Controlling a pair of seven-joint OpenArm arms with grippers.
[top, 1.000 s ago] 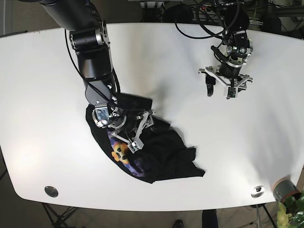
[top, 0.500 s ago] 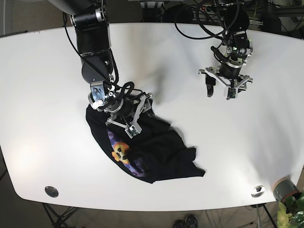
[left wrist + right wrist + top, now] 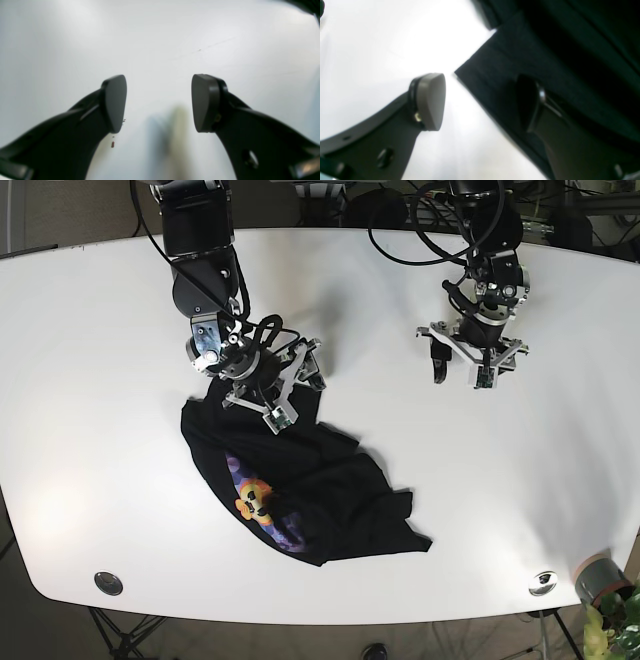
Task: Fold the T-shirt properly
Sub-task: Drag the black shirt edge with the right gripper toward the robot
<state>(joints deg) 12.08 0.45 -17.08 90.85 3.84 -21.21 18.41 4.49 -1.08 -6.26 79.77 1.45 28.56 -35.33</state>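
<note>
Left wrist view: the left pincer (image 3: 159,102) stood apart over bare white desk (image 3: 160,37).

Right wrist view: the right pincer (image 3: 480,100) gaped at the edge of one black T-shirt (image 3: 545,62).

Base view: one crumpled T-shirt (image 3: 310,490) lay just below the right pincer (image 3: 285,385); the left pincer (image 3: 462,370) hung well apart from the T-shirt.

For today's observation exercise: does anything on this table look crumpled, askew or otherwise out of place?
Yes. The black T-shirt lies bunched and skewed on the white table, its print partly buried in folds. The open right gripper hovers at its upper edge, holding nothing.
</note>
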